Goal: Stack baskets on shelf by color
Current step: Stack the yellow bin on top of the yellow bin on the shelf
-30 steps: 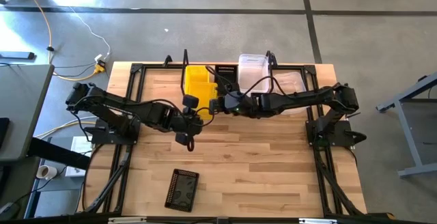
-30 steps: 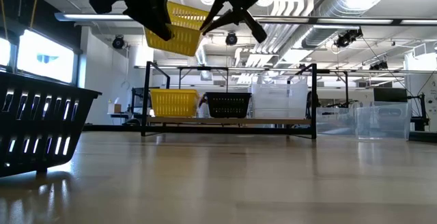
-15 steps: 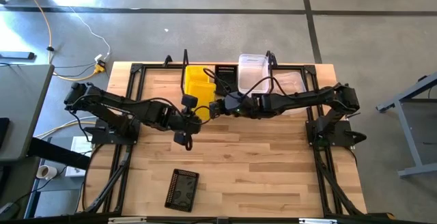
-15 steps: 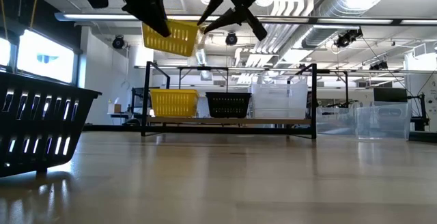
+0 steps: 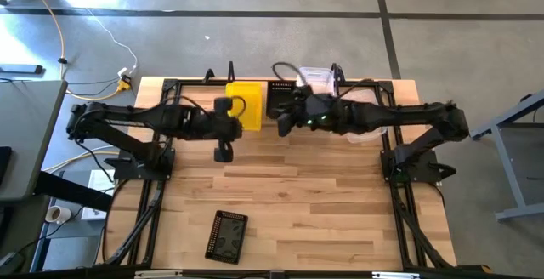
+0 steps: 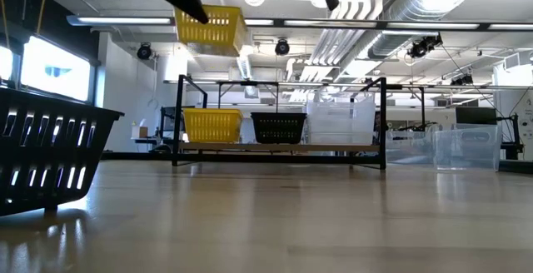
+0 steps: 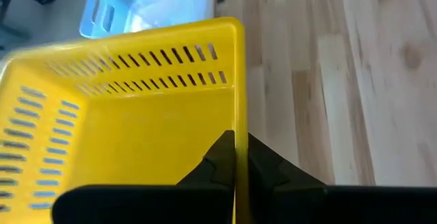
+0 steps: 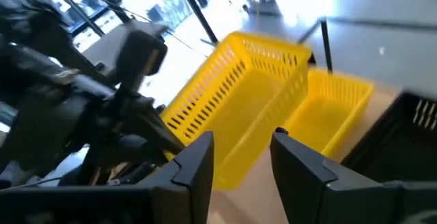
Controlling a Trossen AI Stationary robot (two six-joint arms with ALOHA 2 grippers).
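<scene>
A yellow basket [image 6: 211, 25] hangs high over the far part of the table, above the shelf [image 6: 283, 148]. My left gripper [image 7: 235, 157] is shut on its wall. On the shelf's plank stand another yellow basket [image 6: 211, 126], a black basket [image 6: 277, 127] and a clear one [image 6: 340, 121], each on its base. My right gripper [image 8: 242, 157] is open just to the right of the lifted basket [image 8: 239, 94] and touches nothing. In the high view it hovers over the shelf's black basket [image 5: 280, 96]. My left gripper holds the lifted basket by the top rim of one side wall [image 7: 237, 125], one finger inside the basket and one outside. The fingers slant down from the table's left. The basket hangs clear of the shelf and table, about level, its open side up.
A black basket [image 5: 227, 235] lies alone on the near part of the table. One more clear basket stands on the table right of the shelf. The shelf's black upright posts [image 6: 181, 119] rise at its ends. The middle of the table [image 5: 323, 194] is bare wood.
My left gripper has carried the yellow basket up and toward the far edge, over the shelf. The basket was tilted and now hangs about level. My right gripper, which was at the basket, has come off it and risen, standing apart to its right.
</scene>
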